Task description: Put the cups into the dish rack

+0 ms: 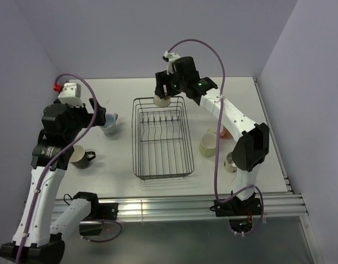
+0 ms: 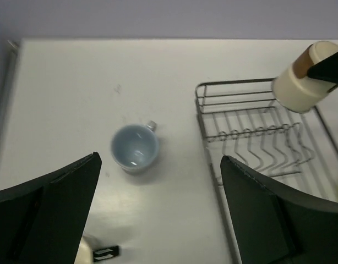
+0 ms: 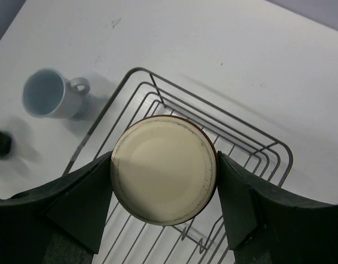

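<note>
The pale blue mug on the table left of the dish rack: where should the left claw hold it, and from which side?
I would come from straight above: the pale blue mug stands upright, mouth up. Close the open left claw across its round wall, keeping clear of the small handle on its far-right side.

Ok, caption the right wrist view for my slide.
Right claw gripping a tumbler above the dish rack, blue-grey mug alongside.

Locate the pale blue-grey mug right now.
In the top view, the pale blue-grey mug stands upright on the robot's left side of the table, left of the dish rack without touching it, and farther back than the black mug.
</note>
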You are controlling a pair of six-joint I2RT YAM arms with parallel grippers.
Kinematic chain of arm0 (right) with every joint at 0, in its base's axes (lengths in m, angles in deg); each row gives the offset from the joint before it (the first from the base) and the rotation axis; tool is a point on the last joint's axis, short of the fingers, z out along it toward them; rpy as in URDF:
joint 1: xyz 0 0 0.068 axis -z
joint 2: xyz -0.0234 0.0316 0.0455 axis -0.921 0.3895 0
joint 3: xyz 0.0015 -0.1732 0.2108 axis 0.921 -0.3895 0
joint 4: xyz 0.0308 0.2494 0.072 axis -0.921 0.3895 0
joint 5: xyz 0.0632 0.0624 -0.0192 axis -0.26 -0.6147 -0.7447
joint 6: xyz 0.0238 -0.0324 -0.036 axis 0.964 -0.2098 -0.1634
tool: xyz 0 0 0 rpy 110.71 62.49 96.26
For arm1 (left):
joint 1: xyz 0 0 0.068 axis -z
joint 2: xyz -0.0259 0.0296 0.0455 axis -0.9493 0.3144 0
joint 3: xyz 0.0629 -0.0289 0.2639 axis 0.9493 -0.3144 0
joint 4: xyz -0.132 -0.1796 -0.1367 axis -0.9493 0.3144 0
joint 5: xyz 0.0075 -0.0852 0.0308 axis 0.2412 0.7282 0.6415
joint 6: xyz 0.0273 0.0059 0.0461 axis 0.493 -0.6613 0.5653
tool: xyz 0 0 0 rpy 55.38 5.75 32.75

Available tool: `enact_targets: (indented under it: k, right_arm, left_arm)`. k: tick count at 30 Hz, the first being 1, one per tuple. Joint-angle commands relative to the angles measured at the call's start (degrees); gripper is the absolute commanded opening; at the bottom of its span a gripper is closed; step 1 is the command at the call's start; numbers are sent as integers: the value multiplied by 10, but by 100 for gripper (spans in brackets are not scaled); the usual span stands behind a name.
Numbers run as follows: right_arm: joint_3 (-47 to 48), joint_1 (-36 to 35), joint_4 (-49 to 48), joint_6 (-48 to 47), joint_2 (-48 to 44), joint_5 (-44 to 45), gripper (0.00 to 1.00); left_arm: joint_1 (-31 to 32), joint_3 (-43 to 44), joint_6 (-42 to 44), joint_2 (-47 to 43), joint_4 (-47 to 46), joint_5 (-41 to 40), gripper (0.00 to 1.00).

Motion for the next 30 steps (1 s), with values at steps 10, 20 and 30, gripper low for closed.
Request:
enact_targets:
  k: [10, 20, 30]
  right_arm:
    - [13, -60, -141, -6, 58, 126, 0]
    - [-2, -83, -195, 1, 98, 150, 0]
    - [-9, -92, -211, -2, 120, 160, 0]
  left_arm:
    - [-169, 20, -223, 17, -13, 243, 99]
    - [-180, 30, -215, 13, -16, 246, 99]
    - [-186, 17, -217, 5, -15, 257, 99]
